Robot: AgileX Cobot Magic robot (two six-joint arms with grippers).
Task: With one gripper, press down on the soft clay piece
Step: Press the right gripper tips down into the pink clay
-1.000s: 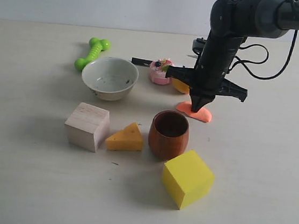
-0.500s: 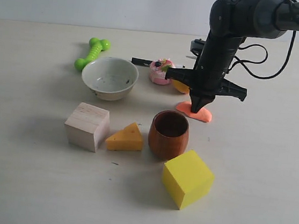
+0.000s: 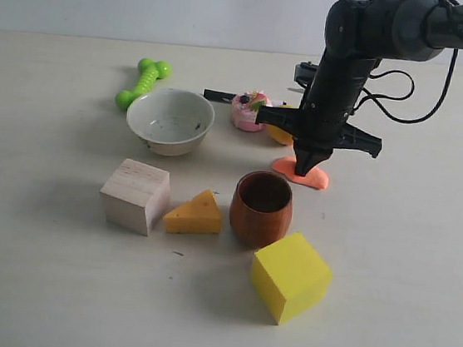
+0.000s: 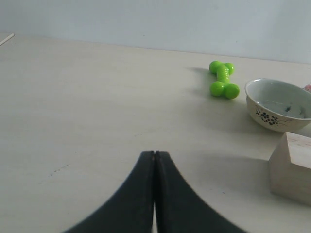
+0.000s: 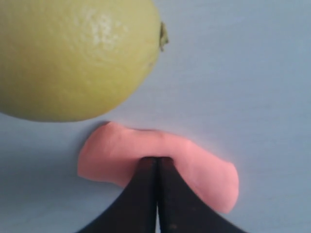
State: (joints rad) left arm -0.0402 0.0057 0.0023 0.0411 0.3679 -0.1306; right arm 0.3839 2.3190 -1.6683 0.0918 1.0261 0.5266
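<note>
The soft clay piece (image 3: 311, 177) (image 5: 204, 170) is a flat salmon-orange blob lying on the table, right of the wooden cup. My right gripper (image 3: 305, 171) (image 5: 156, 159) points straight down with its jaws shut, and its tips sink into the middle of the clay. The lemon (image 5: 73, 53) (image 3: 279, 134) lies just behind the clay, mostly hidden by the arm in the exterior view. My left gripper (image 4: 154, 154) is shut with nothing between its fingers, low over bare table, and out of the exterior view.
A brown wooden cup (image 3: 261, 208) and a yellow cube (image 3: 289, 276) stand in front of the clay. A cheese wedge (image 3: 195, 214), wooden block (image 3: 134, 195), white bowl (image 3: 170, 120), green toy bone (image 3: 143, 82) and pink cake toy (image 3: 247, 110) lie to the left.
My right gripper has shifted very slightly over the clay, tips staying on it. The other objects have not moved.
</note>
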